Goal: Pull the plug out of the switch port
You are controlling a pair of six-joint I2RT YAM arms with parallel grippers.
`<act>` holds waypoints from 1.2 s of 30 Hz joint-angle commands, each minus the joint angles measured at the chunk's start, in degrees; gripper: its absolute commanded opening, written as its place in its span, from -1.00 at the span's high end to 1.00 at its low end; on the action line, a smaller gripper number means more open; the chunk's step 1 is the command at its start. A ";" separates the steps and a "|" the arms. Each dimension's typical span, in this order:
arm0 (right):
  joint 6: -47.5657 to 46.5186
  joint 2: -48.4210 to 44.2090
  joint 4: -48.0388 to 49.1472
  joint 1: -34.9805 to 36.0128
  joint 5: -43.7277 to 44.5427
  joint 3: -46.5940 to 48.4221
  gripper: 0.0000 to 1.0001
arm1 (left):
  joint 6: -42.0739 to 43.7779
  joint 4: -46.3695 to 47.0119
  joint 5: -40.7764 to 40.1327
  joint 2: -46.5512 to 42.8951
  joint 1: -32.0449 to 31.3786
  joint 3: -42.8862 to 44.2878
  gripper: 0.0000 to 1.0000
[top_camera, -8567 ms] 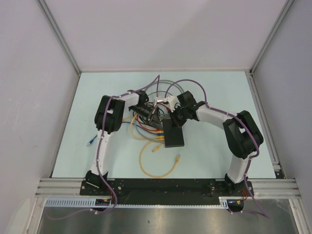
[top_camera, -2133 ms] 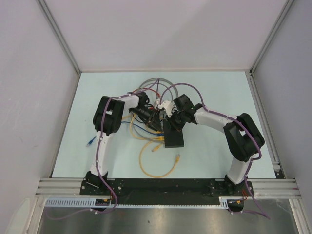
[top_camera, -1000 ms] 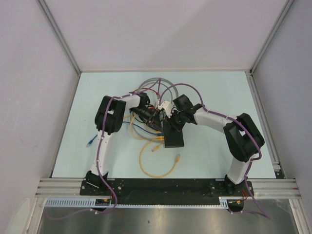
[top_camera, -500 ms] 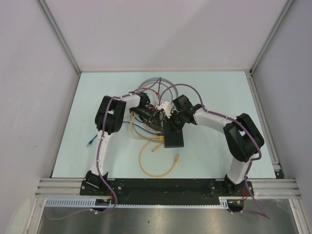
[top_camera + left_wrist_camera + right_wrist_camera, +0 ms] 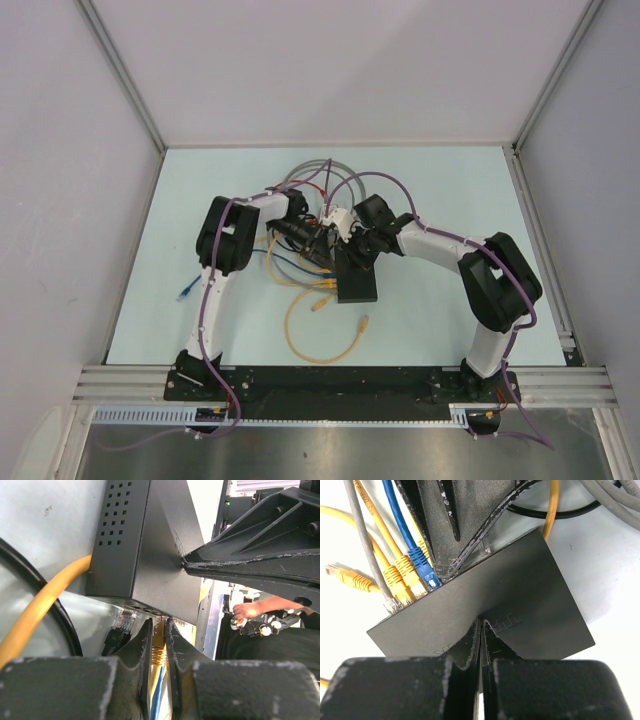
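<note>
Robot lab test cell. Plain grey panel walls (image 5: 330,70) in an aluminium extrusion frame (image 5: 120,385) enclose a pale counter (image 5: 450,190). Left arm (image 5: 225,235) and right arm (image 5: 495,280) bolt to a black base plate (image 5: 340,383), slotted cable duct (image 5: 140,413) below. Test piece: switch (image 5: 357,286), loose patch cables (image 5: 300,345).

1. Top view: bright, even, diffuse light from above; table (image 5: 440,200) without glare, only faint soft shadows beside the arms.
2. Left wrist: dimmer, close-up; switch (image 5: 150,555) sharp with dull sheen, left gripper (image 5: 158,630) body along the bottom edge blurred; blown-out patch top right.
3. Right wrist: table (image 5: 600,555) near white, overexposed; switch (image 5: 520,605) crisp; right gripper (image 5: 481,625) housing at the bottom out of focus.
</note>
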 commanded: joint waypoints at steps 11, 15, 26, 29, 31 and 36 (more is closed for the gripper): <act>-0.86 3.54 -6.92 1.26 1.27 -3.00 1.00 | 3.18 3.09 -4.22 -0.55 -0.98 -2.11 1.00; -0.86 3.63 -6.92 1.26 1.27 -3.00 1.00 | 4.58 1.52 -5.44 -0.29 -1.07 0.76 1.00; -1.03 3.54 -7.18 1.35 1.36 -3.00 1.00 | 4.15 2.21 -5.79 -0.81 -0.89 -1.76 1.00; -1.03 3.72 -7.18 1.43 1.36 -3.00 1.00 | 5.46 1.25 -6.76 -1.52 -0.99 0.05 1.00; -1.03 3.72 -7.36 1.35 1.27 -3.00 1.00 | 5.90 -0.51 -7.81 -0.99 -0.29 2.25 1.00; -1.12 3.63 -7.27 1.61 1.36 -3.00 1.00 | 5.46 -1.04 -8.43 -0.20 0.25 3.76 1.00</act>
